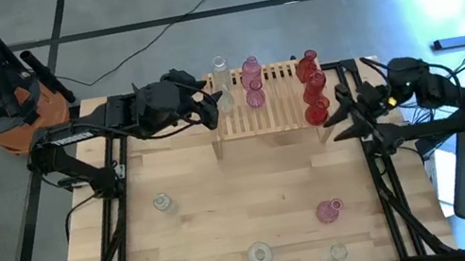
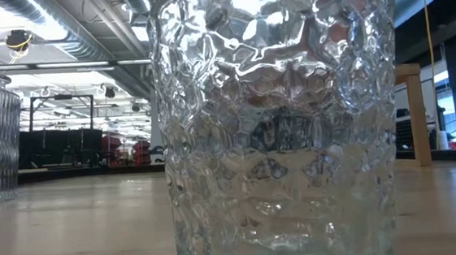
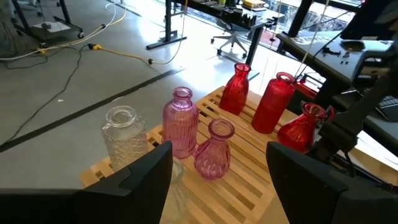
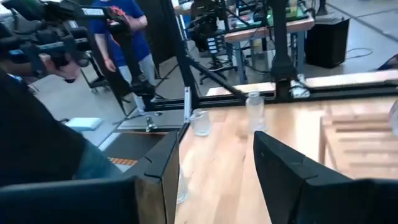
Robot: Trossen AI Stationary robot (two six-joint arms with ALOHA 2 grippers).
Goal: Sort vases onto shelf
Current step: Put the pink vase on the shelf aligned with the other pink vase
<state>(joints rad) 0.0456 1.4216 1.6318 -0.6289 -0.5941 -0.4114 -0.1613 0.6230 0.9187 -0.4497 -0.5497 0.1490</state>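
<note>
My left claw (image 1: 209,108) hangs part open and empty at the shelf's (image 1: 277,113) left end, beside the clear vases (image 1: 220,68) standing there. My right claw (image 1: 341,111), part open, holds nothing beside the red vases (image 1: 312,90). Next, I'd judge, comes fetching a clear vase (image 1: 163,203) from the table (image 1: 246,205).

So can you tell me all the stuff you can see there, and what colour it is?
red vases: three, red, right end of the shelf
pink vases: two on the shelf's middle, one on the table
clear vases: two on the shelf's left end, four on the table, such as
shelf: one, light wood, far side of the table
table: one, pale wood planks
left gripper: open, empty, by the shelf's left end
right gripper: empty, by the shelf's right end
</note>
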